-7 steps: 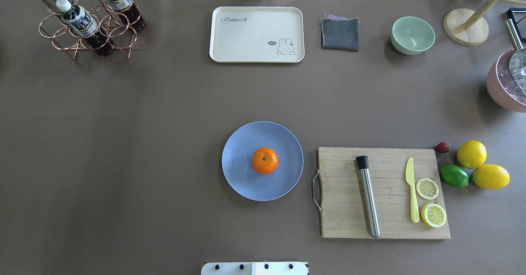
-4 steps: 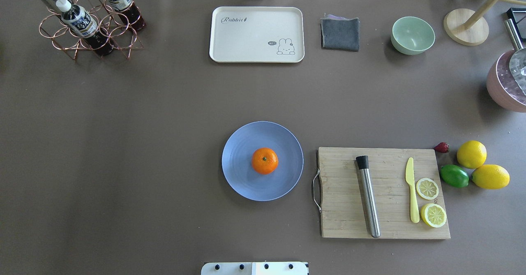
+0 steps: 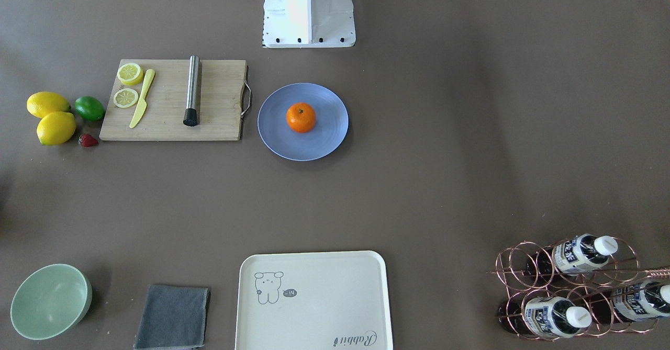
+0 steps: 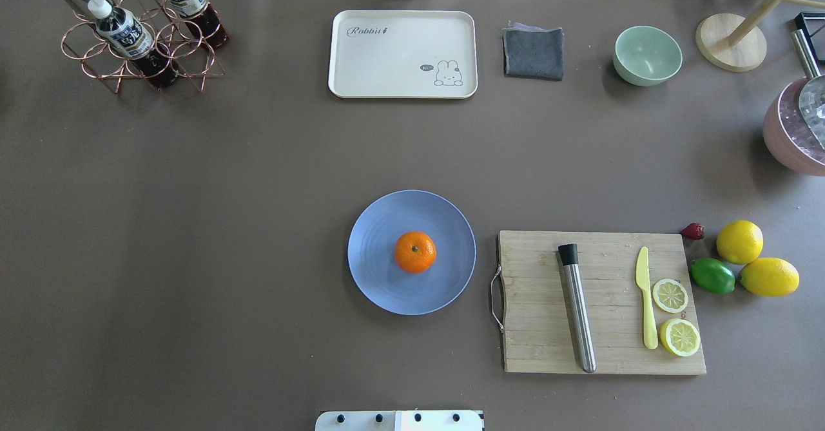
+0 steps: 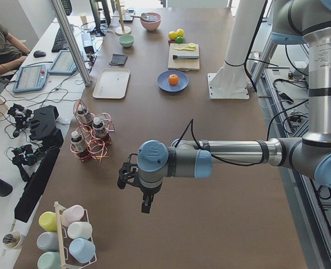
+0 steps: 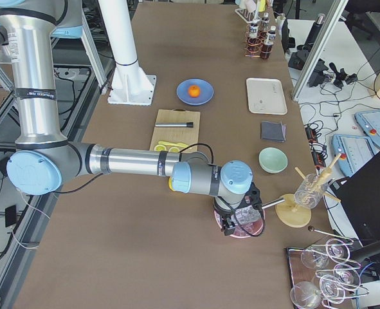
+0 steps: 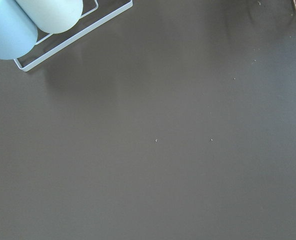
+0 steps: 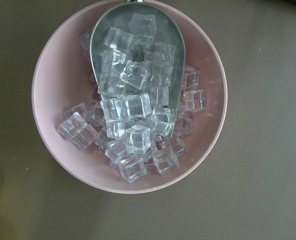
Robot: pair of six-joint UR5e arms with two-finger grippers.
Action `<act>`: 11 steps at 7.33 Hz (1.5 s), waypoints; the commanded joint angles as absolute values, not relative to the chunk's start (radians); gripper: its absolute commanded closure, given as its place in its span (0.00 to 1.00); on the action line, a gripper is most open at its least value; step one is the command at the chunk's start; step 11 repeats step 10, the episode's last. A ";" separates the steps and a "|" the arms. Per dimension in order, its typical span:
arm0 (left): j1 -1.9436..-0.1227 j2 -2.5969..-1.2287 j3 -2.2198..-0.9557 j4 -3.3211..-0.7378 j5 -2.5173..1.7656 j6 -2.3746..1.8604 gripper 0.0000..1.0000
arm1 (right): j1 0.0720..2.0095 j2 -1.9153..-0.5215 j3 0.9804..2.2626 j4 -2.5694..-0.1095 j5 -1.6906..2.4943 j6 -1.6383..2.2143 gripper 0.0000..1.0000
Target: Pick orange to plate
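The orange [image 4: 415, 251] rests near the middle of the light blue plate [image 4: 380, 286], stem dot up; it also shows on the plate [image 3: 327, 135] in the front-facing view as the orange [image 3: 301, 117]. No gripper is near it. My left gripper [image 5: 126, 176] hangs over bare table far off at the left end, beyond the bottle rack. My right gripper [image 6: 233, 222] hovers over a pink bowl of ice [image 8: 127, 100] at the right end. Whether either is open or shut I cannot tell.
A wooden cutting board [image 4: 602, 302] with a steel muddler, yellow knife and lemon slices lies right of the plate. Lemons [image 4: 739, 241], a lime and a strawberry sit beyond it. Cream tray [image 4: 403, 54], grey cloth, green bowl [image 4: 647, 55] and bottle rack [image 4: 138, 35] line the far edge.
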State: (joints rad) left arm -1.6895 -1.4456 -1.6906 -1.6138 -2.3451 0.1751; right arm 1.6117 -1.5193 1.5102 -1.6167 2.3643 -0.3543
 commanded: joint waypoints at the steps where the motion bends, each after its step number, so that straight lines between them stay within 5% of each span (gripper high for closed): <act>1: -1.680 -1.443 -1.693 -1.615 -2.329 0.172 0.02 | 1.623 -1.525 1.514 -1.614 2.367 -0.350 0.00; 11: -1.677 -1.457 -1.692 -1.614 -2.338 0.169 0.02 | 1.614 -1.502 1.520 -1.687 2.368 -0.348 0.00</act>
